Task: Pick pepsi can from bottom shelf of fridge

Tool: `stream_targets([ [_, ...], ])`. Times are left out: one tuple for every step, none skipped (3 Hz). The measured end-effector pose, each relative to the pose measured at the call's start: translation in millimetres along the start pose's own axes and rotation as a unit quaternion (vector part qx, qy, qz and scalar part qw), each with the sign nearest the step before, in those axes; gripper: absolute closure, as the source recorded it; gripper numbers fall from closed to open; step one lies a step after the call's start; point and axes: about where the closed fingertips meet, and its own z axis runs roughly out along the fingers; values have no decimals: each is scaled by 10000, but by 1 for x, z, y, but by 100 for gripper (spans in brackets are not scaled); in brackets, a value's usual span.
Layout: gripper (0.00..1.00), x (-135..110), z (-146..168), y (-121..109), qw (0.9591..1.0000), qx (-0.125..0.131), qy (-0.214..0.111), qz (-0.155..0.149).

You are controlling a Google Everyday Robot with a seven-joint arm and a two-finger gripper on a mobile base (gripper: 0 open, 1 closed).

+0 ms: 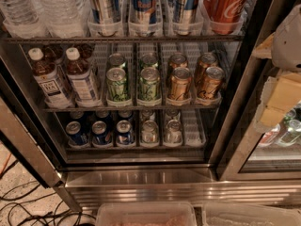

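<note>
The fridge (235, 126) stands open in front of me. Its bottom shelf (193, 126) is a wire rack above a stainless sill. Three dark blue pepsi cans stand in the front row of its left lanes: left (76, 133), middle (101, 133), right (124, 132). More blue cans stand behind them. Two plain silver cans (149, 132) stand in the lanes to their right, and the rightmost lane is bare. My gripper (278, 100), cream and white, hangs at the right edge of the view. It is outside the fridge, in front of the right glass door, well away from the cans.
The tier above holds green cans (117, 84), gold cans (179, 84) and tea bottles (49, 81). Top tier: water bottles, tall cans, a red cola can (226, 6). A dark door edge (28, 149) slants at left. Cables (19, 206) lie on the floor. Clear plastic bins (146, 214) sit below.
</note>
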Motion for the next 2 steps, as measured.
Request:
stream_targets([
  [0, -4, 6, 2, 10000, 3, -63, -9],
  [0, -21, 33, 18, 9993, -107, -352, 52],
])
